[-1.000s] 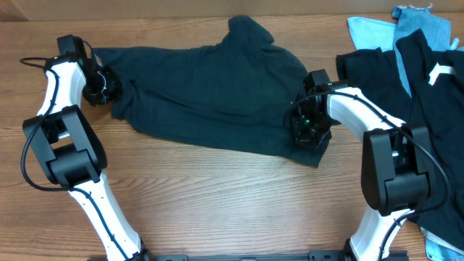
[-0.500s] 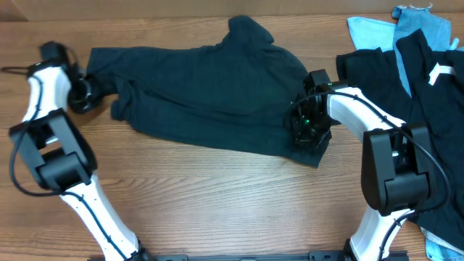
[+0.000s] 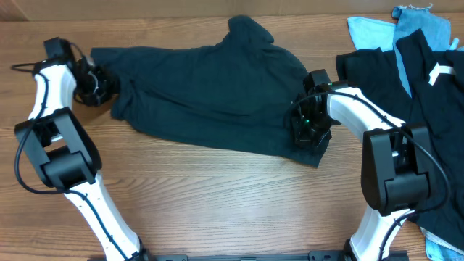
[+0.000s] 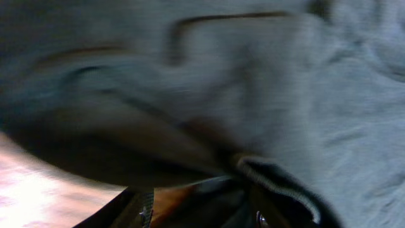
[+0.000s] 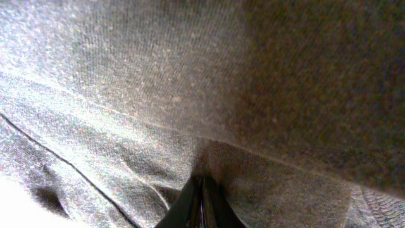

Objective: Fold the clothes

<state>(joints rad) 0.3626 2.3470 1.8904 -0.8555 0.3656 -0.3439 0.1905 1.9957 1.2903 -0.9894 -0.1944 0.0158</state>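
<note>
A black T-shirt [image 3: 210, 94] lies spread across the middle of the wooden table. My left gripper [image 3: 98, 85] is at its left sleeve edge. In the left wrist view its jaws [image 4: 202, 215] stand apart, with the shirt's hem [image 4: 278, 187] draped over one finger and dark cloth [image 4: 253, 82] filling the view. My right gripper [image 3: 308, 130] is at the shirt's lower right corner. In the right wrist view its fingers [image 5: 201, 190] are pressed together on a fold of the cloth [image 5: 190, 76].
A pile of more black garments [image 3: 428, 130], one with white marks [image 3: 440, 72], lies at the right edge, with light blue pieces [image 3: 377, 32] behind it. Bare wooden table [image 3: 217, 196] runs along the front.
My left gripper swung out to the left, drawing the sleeve edge with it, then came back right to the sleeve. The right arm has not moved.
</note>
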